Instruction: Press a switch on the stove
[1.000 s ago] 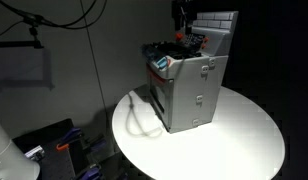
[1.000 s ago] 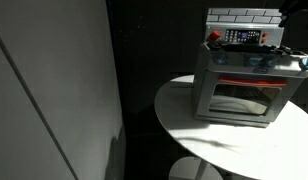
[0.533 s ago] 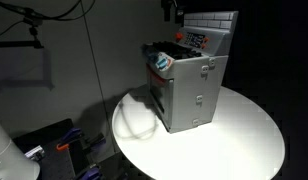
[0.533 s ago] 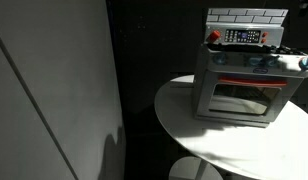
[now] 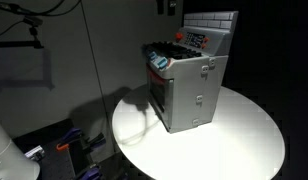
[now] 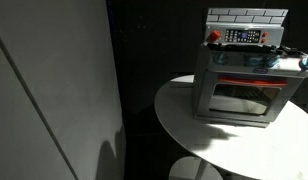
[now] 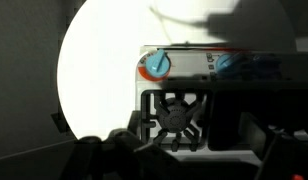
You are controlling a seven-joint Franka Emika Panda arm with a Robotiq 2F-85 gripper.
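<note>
The small grey toy stove (image 5: 191, 92) stands on a round white table, with its white tiled back panel and control strip on top; it also shows from the front, oven door facing the camera (image 6: 242, 88). My gripper (image 5: 170, 5) hangs high above the stove's burner top, mostly cut off by the frame top, and touches nothing. In the wrist view I look down on the stove top (image 7: 180, 112), with a dark burner grate and a red-and-blue knob (image 7: 156, 66). My gripper (image 7: 189, 152) shows two dark fingers spread wide apart, empty.
The round white table (image 5: 244, 140) also appears in the other exterior view (image 6: 219, 140) and in the wrist view (image 7: 94, 70). Cables hang at the upper left (image 5: 54, 12). Equipment sits on the floor at lower left (image 5: 54, 145). A grey wall panel (image 6: 54, 90) stands beside the table.
My gripper has risen from just above the stove's control strip to the top edge of the exterior view. The shadow on the table has shifted. The stove has not moved.
</note>
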